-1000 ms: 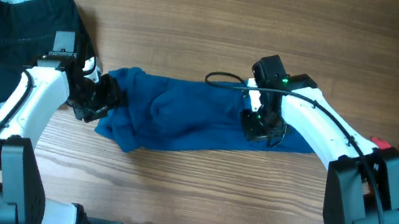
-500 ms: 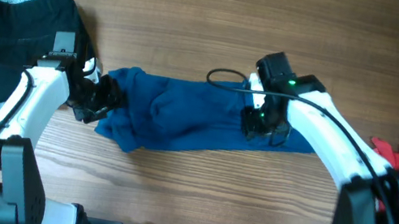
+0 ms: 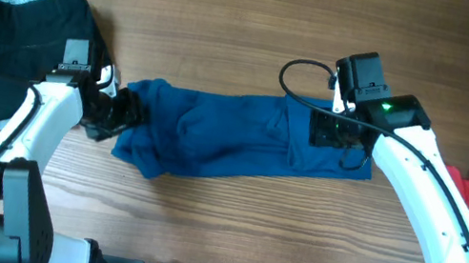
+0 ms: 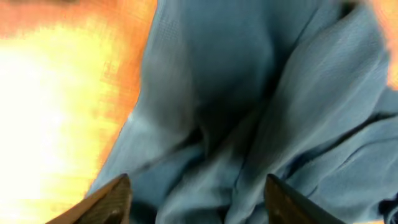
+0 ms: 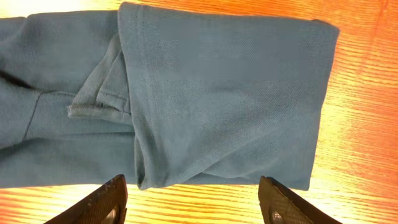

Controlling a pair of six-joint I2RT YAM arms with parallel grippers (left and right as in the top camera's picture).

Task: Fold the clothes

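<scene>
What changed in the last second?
The right tool moved right, out to the folded right end of the shirt, and hangs open over it. The left tool stayed at the shirt's left end, open. The shirt lies much as before.

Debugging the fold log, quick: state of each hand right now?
Left hand: open, fingers spread over the blue shirt, nothing gripped.
Right hand: open above the shirt's folded end, nothing gripped.
</scene>
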